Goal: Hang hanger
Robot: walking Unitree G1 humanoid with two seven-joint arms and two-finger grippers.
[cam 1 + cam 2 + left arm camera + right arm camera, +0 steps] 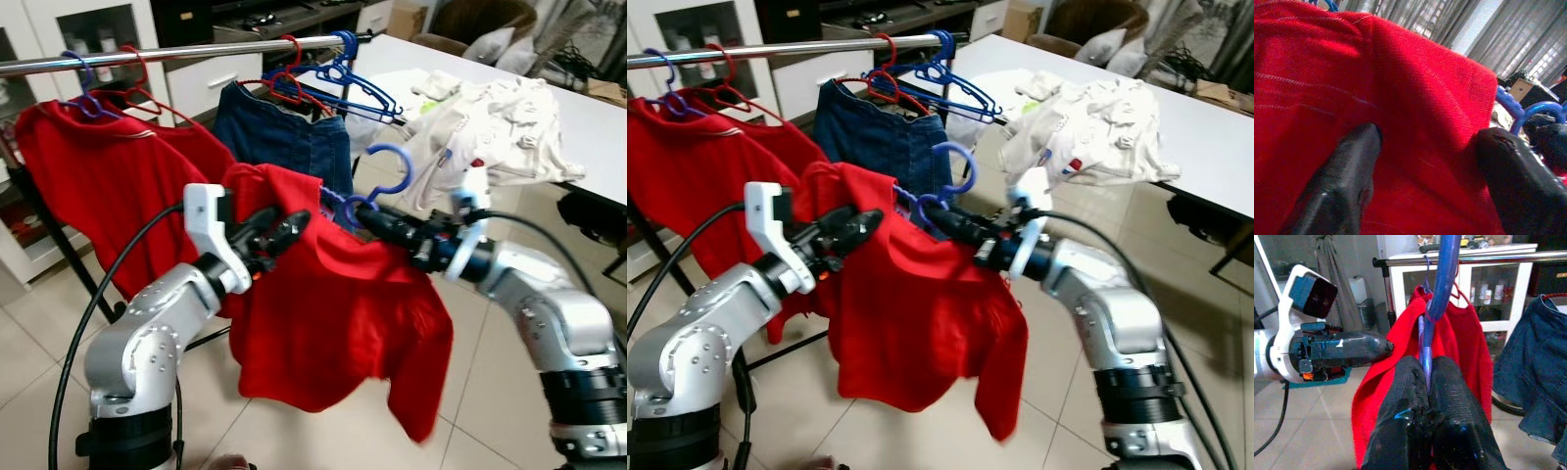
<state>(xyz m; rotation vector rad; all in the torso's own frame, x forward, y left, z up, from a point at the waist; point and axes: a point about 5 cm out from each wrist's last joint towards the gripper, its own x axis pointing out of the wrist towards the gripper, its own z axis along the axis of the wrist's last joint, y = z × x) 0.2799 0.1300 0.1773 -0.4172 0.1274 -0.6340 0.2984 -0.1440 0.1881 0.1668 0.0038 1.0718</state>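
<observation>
Blue plastic hanger (377, 191), hook up and curling toward the rail (176, 51), carries a red shirt (333, 313) in front of the rack, its neck pinched between the right gripper's (1426, 369) closed fingers, while the left gripper's (1425, 147) fingers sit apart against the shirt's shoulder.

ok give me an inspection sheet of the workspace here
surface: tiled floor; metal rail.
job's things: blue hanger carrying red shirt, held below the rail, not yet hung.
clutter: red garment, jeans, spare hangers on rail; white clothes on white table.
grippers: right gripper shut on hanger; left gripper open in front of shirt.
cables: black cable by left arm.
surroundings: cabinet, curtains.
</observation>
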